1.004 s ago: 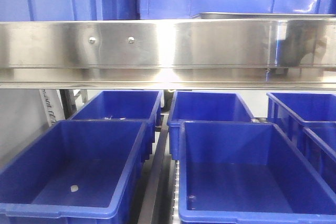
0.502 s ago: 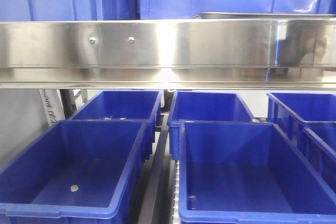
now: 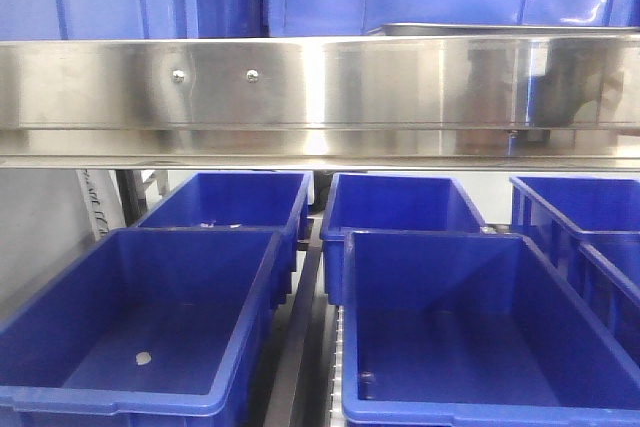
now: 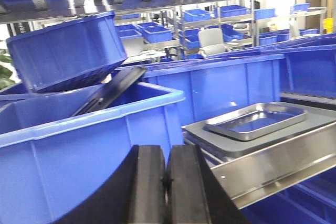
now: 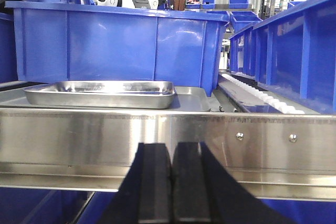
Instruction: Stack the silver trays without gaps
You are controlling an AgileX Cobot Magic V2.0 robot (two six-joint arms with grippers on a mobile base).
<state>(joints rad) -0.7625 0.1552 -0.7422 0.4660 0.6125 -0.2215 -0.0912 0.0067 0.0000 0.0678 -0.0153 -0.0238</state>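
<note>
On the left, my left gripper [image 4: 166, 182] was clenched on nothing, pads pressed together, low in front of a blue bin [image 4: 89, 145]. To its right the silver trays [image 4: 255, 120] sat on the upper shelf: a shiny smaller tray resting on a broader, duller grey one, behind the steel shelf band [image 4: 273, 163]. From the front view only a thin silver strip of tray rim [image 3: 500, 29] showed above that band. On the right side, my right gripper [image 5: 171, 182] was likewise closed and empty, in front of the band and apart from the trays. I judged the trays light, rigid and slick; the thin flat rim on a long edge looked the best place to pinch.
</note>
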